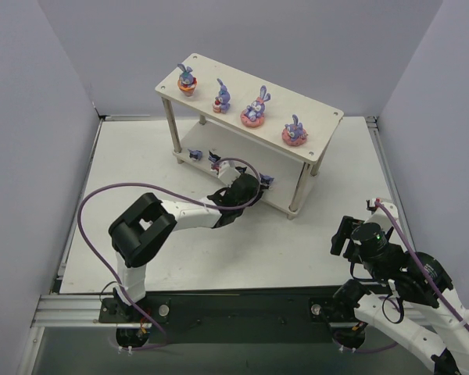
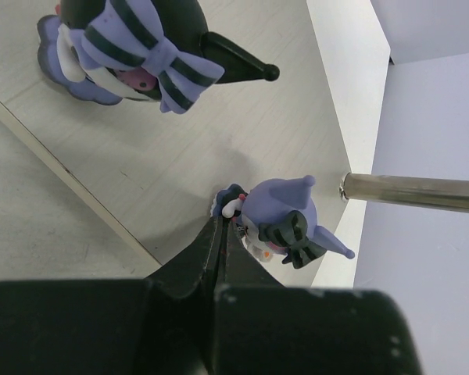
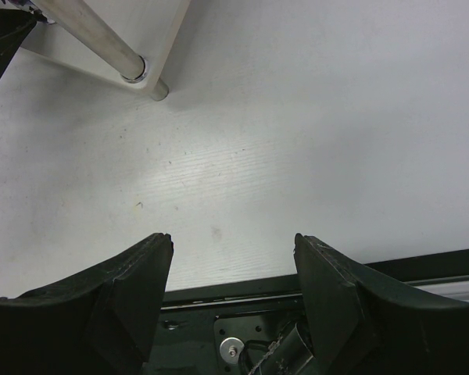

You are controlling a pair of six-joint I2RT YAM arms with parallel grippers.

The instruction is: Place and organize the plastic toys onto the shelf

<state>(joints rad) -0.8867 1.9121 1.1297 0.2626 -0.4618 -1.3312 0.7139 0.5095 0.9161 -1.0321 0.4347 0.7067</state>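
Note:
The shelf (image 1: 328,117) stands at the back of the table. On its top board stand several purple rabbit toys in a row, from one at the left (image 1: 187,78) to one at the right (image 1: 294,131). Small dark blue figures (image 1: 214,160) stand on the lower board. My left gripper (image 1: 254,187) reaches over that board. In the left wrist view it (image 2: 221,215) is shut with nothing between its jaws. Its tip lies against a blue figure with a striped bow (image 2: 277,223). Another blue figure (image 2: 133,47) stands farther along. My right gripper (image 3: 234,242) is open and empty, raised over the table.
A metal shelf leg (image 2: 414,191) stands just past the blue figure at the end of the lower board (image 2: 219,117). The right wrist view shows another shelf leg (image 3: 94,35) and the black base rail (image 3: 242,305). Grey walls enclose the white table (image 1: 141,156).

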